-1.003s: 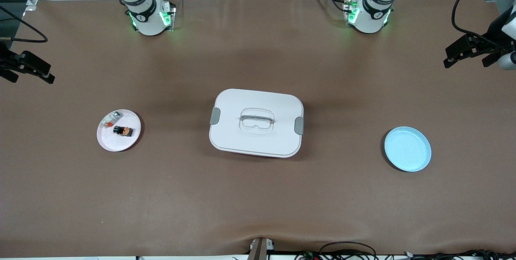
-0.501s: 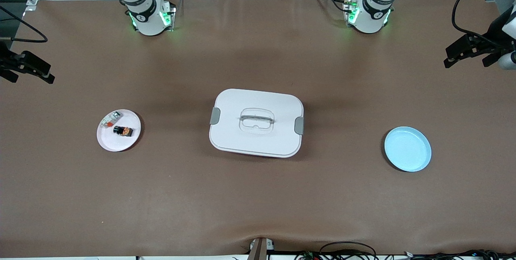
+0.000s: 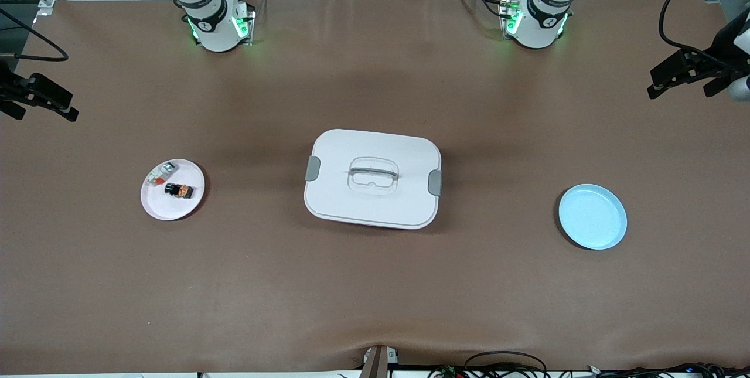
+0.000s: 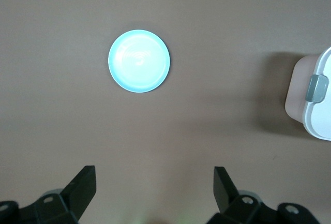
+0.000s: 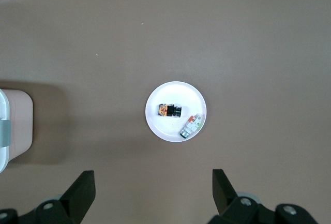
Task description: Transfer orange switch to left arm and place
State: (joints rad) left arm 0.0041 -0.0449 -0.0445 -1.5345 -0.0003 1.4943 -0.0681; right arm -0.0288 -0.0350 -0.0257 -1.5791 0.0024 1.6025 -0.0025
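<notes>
Both grippers' fingers stand spread, empty: right gripper (image 3: 38, 99) at frame's left edge, left gripper (image 3: 682, 73) at right edge. My orange switch (image 3: 179, 190) sits on the white plate (image 3: 161, 205), lower left. I risk grabbing the neighbouring white-grey piece (image 3: 159, 174), or clipping the central box (image 3: 372, 179).

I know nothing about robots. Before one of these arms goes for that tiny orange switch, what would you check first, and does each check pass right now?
1. The orange switch lies in reach on the white plate, toward the right arm's end of the table: ok.
2. Right gripper is open and holds nothing, up in the air above that plate: ok.
3. Left gripper is open and holds nothing, above the blue plate: ok.
4. The blue plate has nothing on it: ok.
5. The box sits between the two plates, lid on; a straight path would cross it: not ok, go around.
6. The white-grey piece lies close beside the switch: cannot tell whether the fingers fit.
</notes>
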